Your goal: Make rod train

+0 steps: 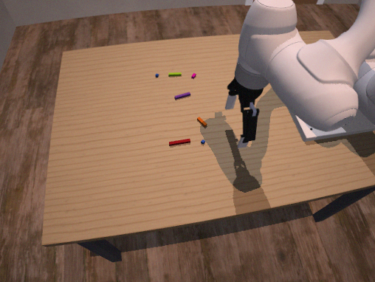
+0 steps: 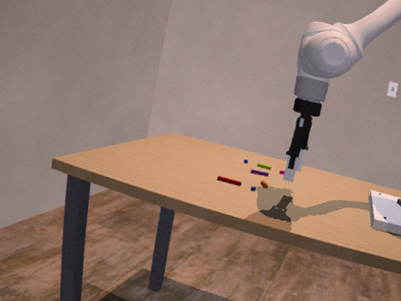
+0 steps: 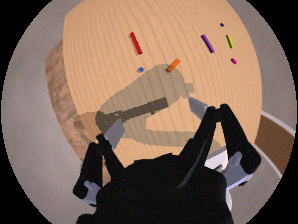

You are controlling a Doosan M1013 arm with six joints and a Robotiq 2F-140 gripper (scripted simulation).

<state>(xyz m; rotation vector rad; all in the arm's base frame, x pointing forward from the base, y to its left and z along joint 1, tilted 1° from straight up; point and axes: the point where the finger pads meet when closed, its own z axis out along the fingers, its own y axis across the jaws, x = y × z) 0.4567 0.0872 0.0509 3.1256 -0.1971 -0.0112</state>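
Observation:
The red rod (image 1: pixel 179 142) lies flat near the table's middle, with a blue rod (image 1: pixel 202 142) just right of it. An orange rod (image 1: pixel 201 122) lies a little farther back. The purple rod (image 1: pixel 182 96) lies behind that. At the back lie another blue rod (image 1: pixel 156 75), the lime rod (image 1: pixel 175 74) and the magenta rod (image 1: pixel 193 75), all apart. My gripper (image 1: pixel 236 123) hangs open and empty high above the table, right of the orange rod. The wrist view shows the red rod (image 3: pixel 135 43), orange rod (image 3: pixel 173 64) and purple rod (image 3: pixel 208 43) far below.
The arm's white base plate (image 2: pixel 394 215) sits on the table's right side. The gripper's shadow (image 1: pixel 241 173) falls on the table in front of the rods. The table edge (image 1: pixel 148 232) runs along the front.

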